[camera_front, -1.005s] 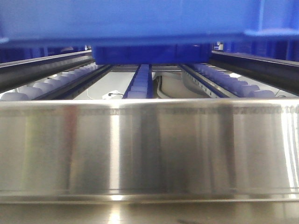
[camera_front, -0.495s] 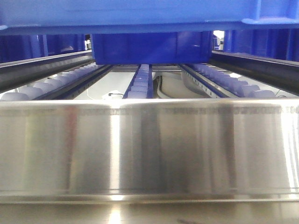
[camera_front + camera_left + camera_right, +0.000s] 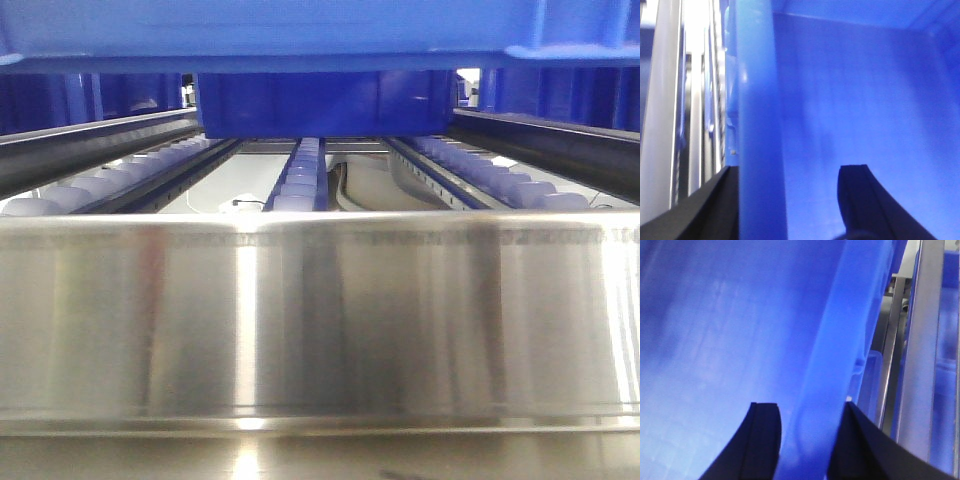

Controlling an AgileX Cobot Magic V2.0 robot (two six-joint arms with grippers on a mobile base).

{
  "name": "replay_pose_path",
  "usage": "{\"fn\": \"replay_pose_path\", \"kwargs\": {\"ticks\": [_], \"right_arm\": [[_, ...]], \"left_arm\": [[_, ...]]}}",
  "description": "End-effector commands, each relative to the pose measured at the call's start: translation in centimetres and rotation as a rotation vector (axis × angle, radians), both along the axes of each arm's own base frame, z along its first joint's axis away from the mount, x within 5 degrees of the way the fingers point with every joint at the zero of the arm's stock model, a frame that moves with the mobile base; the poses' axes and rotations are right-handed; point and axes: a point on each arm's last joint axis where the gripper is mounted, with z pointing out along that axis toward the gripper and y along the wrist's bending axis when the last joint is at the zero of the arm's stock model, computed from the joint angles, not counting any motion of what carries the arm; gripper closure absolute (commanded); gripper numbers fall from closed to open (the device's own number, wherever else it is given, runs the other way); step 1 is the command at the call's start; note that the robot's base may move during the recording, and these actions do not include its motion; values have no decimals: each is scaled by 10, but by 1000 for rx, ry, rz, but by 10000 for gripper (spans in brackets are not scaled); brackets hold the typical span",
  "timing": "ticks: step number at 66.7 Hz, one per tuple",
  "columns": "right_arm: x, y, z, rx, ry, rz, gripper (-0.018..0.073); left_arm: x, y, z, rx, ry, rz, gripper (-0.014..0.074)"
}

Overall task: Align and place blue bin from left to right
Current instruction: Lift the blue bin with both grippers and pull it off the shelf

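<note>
Where the front view looks down the rack, the large bright-blue rigid plastic bin point(image 3: 300, 30) spans 12 o'clock. It is smooth-sided, ribbed near one corner, and sits above the pale roller tracks point(image 3: 470, 170). A brushed stainless steel panel point(image 3: 320, 320) fills 6 o'clock. A smaller blue bin point(image 3: 320, 100) sits behind, just above centre.

The left gripper point(image 3: 792, 170) has its black fingers point(image 3: 865, 200) straddling the thick rounded rim; I cannot tell whether they clamp it. The right gripper point(image 3: 806, 405) is pinched narrow on the glossy rim.

The left gripper point(image 3: 792, 170) has matte black fingers, one a sloping wedge, one curved and square-tipped. The right gripper point(image 3: 806, 407) has black, flat-ended ones
</note>
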Motion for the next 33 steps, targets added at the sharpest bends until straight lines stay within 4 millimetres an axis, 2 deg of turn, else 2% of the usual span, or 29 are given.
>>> {"fn": "replay_pose_path", "kwargs": {"ticks": [1, 33], "right_arm": [[0, 6, 15, 81, -103, 13, 629], [0, 6, 15, 81, -103, 13, 629]], "left_arm": [[-11, -13, 28, -161, -158, -81, 708], [-3, -13, 46, -240, -358, -53, 708]]}}
